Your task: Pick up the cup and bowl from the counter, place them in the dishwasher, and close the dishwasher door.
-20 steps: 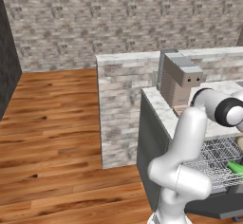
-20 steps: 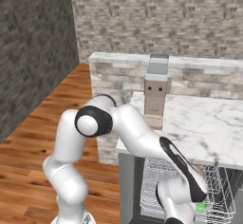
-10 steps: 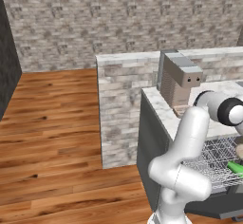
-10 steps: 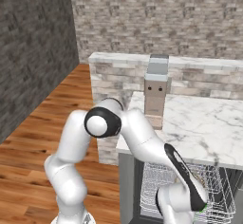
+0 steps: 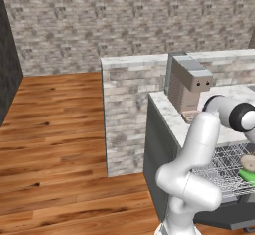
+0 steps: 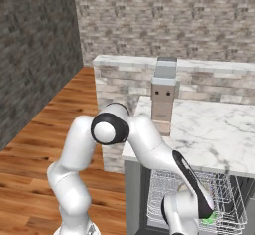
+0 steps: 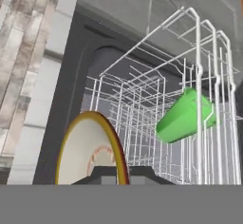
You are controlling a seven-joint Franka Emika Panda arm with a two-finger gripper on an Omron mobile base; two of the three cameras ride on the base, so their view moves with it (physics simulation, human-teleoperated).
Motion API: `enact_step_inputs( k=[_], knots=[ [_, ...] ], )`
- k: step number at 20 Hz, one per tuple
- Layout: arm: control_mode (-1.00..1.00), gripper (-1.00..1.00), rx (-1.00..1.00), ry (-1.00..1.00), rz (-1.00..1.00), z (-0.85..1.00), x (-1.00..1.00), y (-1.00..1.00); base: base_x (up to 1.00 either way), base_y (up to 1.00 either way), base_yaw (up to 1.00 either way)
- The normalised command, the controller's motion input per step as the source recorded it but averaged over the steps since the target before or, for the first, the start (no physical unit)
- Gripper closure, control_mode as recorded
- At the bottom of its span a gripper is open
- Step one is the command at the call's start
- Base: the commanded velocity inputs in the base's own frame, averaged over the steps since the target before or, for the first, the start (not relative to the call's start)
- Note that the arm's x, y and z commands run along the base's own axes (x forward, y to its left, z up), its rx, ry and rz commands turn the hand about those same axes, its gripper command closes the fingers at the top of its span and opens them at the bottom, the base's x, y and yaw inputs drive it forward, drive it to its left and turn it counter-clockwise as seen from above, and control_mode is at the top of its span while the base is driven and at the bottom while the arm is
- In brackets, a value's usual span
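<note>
Hovering low over the dishwasher's wire rack (image 7: 209,76), claw (image 7: 116,173) grips the bowl (image 7: 90,152), held on edge just ahead of the fingertips. Cup (image 7: 185,115) lies on its side in the rack, beyond and to the right. Release point looks directly below.

Glossy white arm (image 6: 82,152) here, fat rounded links, a black ring round the shoulder joint (image 6: 107,129), another dark joint (image 5: 242,117) up top, black strip down the forearm (image 6: 191,184).
</note>
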Motion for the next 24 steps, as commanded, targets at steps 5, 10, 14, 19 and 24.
enact_step_inputs(
  k=[5,10,14,19,24],
  knots=[
    [-1.0,1.0,0.0,0.13,0.05,-0.29,0.5,0.21,0.0,0.0,0.0],
    [-1.0,1.0,0.0,0.11,0.06,-0.4,0.4,0.12,0.0,0.0,0.0],
    [-1.0,1.0,0.01,0.04,0.08,-0.47,0.09,0.0,0.0,0.0,0.0],
    [-1.0,1.0,0.05,0.0,0.07,-0.56,0.0,0.0,0.0,0.0,0.0],
    [-1.0,1.0,0.05,0.0,0.05,-0.58,0.0,0.0,0.0,0.0,0.0]
  ],
)
